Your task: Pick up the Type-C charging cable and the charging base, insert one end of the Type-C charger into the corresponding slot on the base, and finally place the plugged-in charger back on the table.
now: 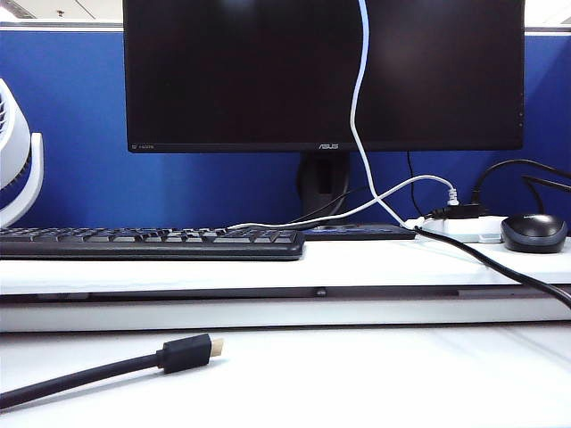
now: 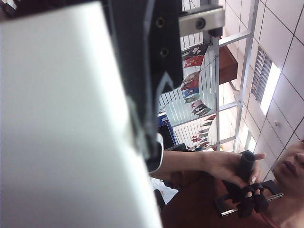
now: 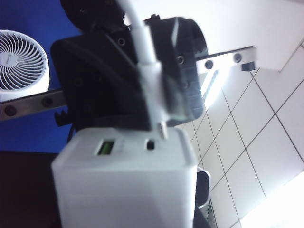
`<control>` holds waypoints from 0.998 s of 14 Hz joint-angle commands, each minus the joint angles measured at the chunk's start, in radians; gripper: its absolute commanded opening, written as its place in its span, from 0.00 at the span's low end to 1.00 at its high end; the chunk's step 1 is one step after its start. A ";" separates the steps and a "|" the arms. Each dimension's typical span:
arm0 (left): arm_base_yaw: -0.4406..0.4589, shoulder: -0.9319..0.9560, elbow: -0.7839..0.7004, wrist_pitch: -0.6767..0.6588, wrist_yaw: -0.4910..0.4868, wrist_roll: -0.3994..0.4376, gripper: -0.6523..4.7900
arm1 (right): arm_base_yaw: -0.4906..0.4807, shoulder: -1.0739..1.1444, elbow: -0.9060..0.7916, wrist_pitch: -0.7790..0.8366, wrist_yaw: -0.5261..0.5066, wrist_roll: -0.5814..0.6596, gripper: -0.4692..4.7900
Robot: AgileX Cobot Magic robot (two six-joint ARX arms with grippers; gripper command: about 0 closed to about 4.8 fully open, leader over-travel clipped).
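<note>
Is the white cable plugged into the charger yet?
Not yet. In the right wrist view the right tool holds the cable with its plug tip just above the charger, near the small slot but still outside it.

The Type-C charging cable (image 1: 359,116), thin and white, is seen hanging down in front of the monitor (image 1: 321,71), with its lower run trailing toward the raised ledge of the table (image 1: 285,267). Its plug end (image 3: 154,88) is held just above the charging base (image 3: 126,180), a white block whose port face is turned toward the plug, the metal tip close beside the small slot (image 3: 150,144). The base (image 2: 66,123) also fills much of the left wrist view.
</note>
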State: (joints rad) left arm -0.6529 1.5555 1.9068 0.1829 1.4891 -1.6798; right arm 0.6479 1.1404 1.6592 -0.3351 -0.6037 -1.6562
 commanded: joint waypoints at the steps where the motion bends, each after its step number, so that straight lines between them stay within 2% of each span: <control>1: -0.002 0.003 0.004 0.005 -0.028 0.005 0.11 | 0.016 0.001 0.005 -0.005 -0.016 -0.006 0.09; 14: -0.001 0.003 0.004 -0.046 -0.024 0.045 0.11 | 0.017 -0.029 0.005 -0.028 -0.024 -0.028 0.09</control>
State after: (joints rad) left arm -0.6540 1.5551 1.9068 0.1448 1.4918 -1.6516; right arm 0.6559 1.1187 1.6588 -0.3874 -0.5827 -1.6886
